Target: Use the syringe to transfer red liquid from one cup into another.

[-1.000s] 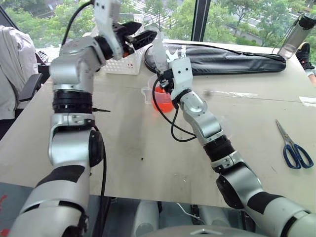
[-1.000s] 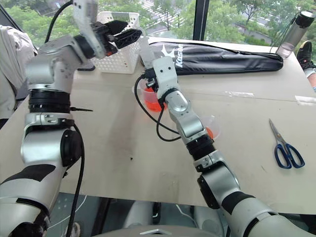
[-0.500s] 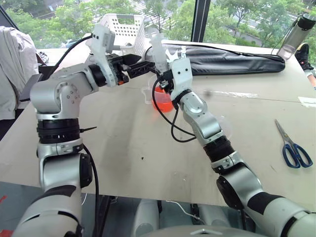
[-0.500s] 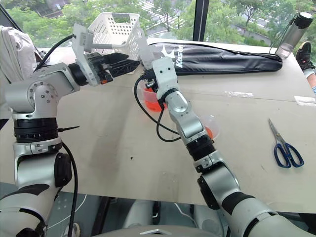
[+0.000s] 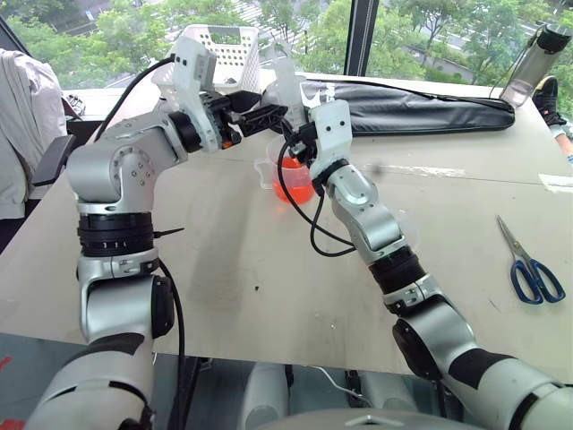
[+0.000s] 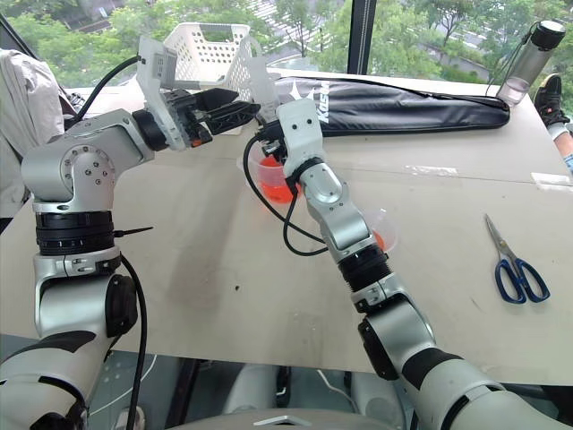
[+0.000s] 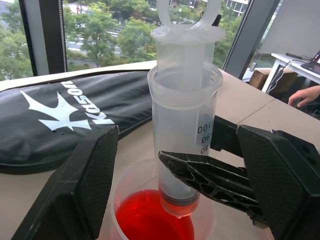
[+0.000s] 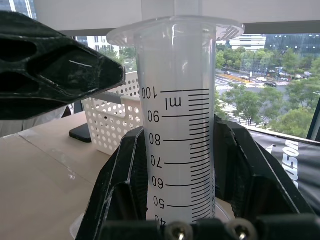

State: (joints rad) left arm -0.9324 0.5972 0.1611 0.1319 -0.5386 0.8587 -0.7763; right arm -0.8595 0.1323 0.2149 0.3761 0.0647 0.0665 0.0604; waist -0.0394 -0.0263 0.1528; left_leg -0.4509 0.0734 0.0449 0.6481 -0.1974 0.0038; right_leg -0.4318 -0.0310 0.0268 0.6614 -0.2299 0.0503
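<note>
Syringe (image 7: 184, 125) upright over the handled cup (image 5: 288, 176), plunger not yet drawn.
Right gripper (image 8: 177, 200) is clamped on the barrel, long axis vertical, tip just above the red liquid (image 7: 150, 220) in that cup. Left gripper (image 5: 269, 112), the free hand, is level beside the syringe with its fingers spread either side of the barrel, touching nothing I can make out; the plunger head lies above those fingers. The small cup (image 6: 383, 231) stands nearer than the handled cup, beside the right forearm.
</note>
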